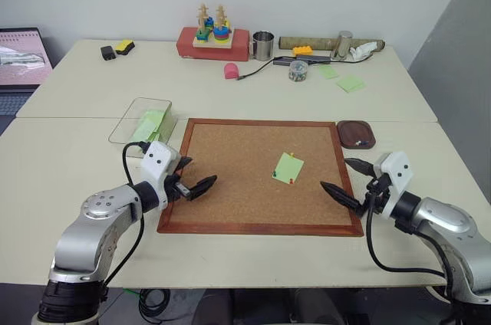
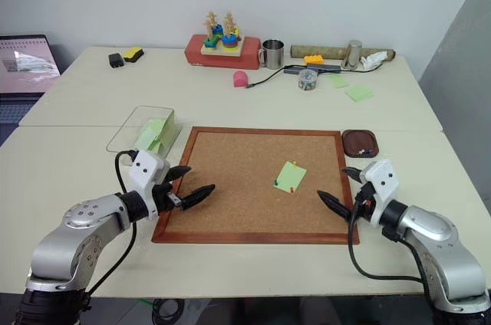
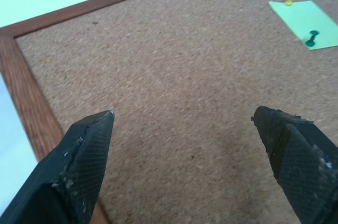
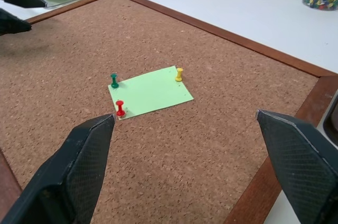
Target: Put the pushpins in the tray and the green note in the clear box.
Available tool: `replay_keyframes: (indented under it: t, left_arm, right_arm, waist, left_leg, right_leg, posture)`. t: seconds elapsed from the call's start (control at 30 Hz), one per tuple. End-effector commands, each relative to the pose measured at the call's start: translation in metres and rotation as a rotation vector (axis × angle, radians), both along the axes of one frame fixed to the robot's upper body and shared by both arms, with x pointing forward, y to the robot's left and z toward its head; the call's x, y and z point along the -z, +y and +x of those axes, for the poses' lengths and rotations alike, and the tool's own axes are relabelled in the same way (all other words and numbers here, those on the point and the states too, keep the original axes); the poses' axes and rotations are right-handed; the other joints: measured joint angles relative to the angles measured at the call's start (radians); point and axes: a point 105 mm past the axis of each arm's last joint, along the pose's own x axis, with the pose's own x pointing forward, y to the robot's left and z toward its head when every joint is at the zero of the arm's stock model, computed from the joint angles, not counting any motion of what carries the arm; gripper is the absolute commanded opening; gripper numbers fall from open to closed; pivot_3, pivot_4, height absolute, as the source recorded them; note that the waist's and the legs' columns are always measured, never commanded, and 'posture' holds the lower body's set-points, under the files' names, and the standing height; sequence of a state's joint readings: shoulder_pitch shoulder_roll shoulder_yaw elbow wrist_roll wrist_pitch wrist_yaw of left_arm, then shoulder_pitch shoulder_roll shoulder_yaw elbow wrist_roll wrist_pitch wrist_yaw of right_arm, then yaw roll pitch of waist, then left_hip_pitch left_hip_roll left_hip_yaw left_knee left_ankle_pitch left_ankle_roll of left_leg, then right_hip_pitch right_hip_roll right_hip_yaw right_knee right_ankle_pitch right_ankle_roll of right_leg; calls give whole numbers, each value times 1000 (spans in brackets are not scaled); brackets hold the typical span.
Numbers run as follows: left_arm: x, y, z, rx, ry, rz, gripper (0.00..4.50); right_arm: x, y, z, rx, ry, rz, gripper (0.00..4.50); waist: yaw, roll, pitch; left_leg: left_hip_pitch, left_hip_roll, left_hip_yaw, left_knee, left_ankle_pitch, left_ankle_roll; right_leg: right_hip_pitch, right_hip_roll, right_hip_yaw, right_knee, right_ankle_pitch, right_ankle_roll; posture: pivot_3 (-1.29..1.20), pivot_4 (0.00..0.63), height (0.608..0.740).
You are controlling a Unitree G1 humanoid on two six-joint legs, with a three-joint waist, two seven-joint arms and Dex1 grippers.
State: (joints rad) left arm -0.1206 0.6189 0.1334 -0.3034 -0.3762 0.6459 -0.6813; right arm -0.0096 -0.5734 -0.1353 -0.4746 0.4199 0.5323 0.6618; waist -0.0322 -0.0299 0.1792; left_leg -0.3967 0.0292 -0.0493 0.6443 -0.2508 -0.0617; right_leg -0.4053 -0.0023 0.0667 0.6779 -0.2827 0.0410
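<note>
The clear box (image 1: 144, 120) sits just off the cork board's (image 1: 245, 187) left edge, holding green paper. The left gripper (image 1: 193, 181) hovers over the board's left frame, fingers spread, bare cork ahead of it. Right of centre, the green note (image 4: 152, 91) lies pinned by yellow (image 4: 179, 74), red (image 4: 120, 109) and green pushpins (image 4: 114, 80). The right gripper (image 1: 347, 180) hangs over the right frame, fingers spread and empty. The tray (image 1: 357, 134) rests beside the board's far right corner.
</note>
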Motion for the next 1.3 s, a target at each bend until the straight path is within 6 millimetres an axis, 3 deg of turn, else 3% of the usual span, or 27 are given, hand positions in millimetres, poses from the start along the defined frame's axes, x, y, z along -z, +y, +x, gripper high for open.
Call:
replay_keyframes:
  t: [0.03,0.9,1.03,1.3]
  left_arm:
    - [-11,-2,2,16,-52,15,4477]
    - [-30,-14,2,60,-86,-110,4477]
    - [-38,-22,0,101,-99,-163,3883]
    - [-33,-46,-6,205,-88,-148,2268]
  right_arm:
    - [-13,-2,2,10,-50,14,4500]
    - [-8,1,10,10,-57,20,4500]
    - [-9,7,16,6,-68,20,4500]
    - [-2,30,35,-36,-69,7,4500]
  waist:
    - [0,0,0]
    - [0,0,0]
    - [0,0,0]
    - [0,0,0]
  left_leg:
    - [0,0,0,0,0,0]
    - [0,0,0,0,0,0]
    - [0,0,0,1,0,0]
    - [1,0,0,1,0,0]
  right_leg:
    - [0,0,0,0,0,0]
    - [0,0,0,1,0,0]
    - [0,0,0,1,2,-3]
    - [0,0,0,2,3,-5]
  posture:
    - [0,150,740]
    - [0,150,740]
    - [0,150,740]
    - [0,150,740]
